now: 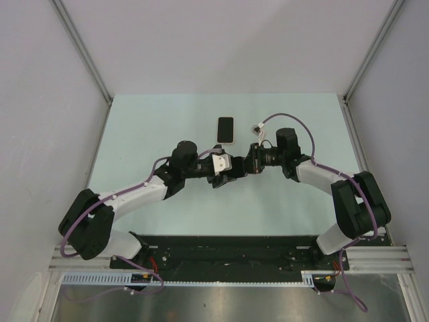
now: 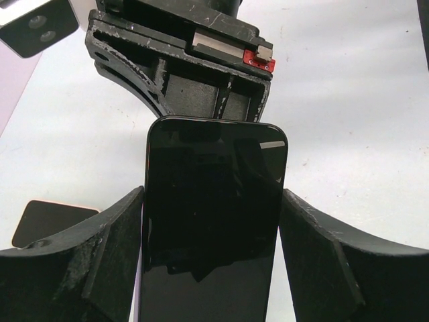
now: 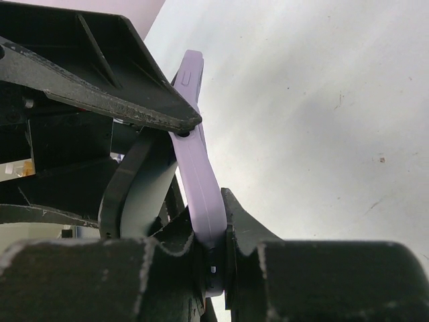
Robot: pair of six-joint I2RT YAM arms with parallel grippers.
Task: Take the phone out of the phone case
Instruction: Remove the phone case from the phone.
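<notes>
Phone (image 2: 211, 268) and purple case (image 3: 194, 154), held by both pincers.
L pincer (image 2: 213, 193) wide, gripping phone sides; R pincer (image 3: 214, 228) pinched tight on case edge; phone's near end out of it.

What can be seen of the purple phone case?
The case is pale purple and looks like soft rubbery plastic, seen edge-on with a raised button strip near its far end. It is held above the table, bowed along its length. The right claw is shut on its near end; a finger of the left claw touches its far part.
</notes>
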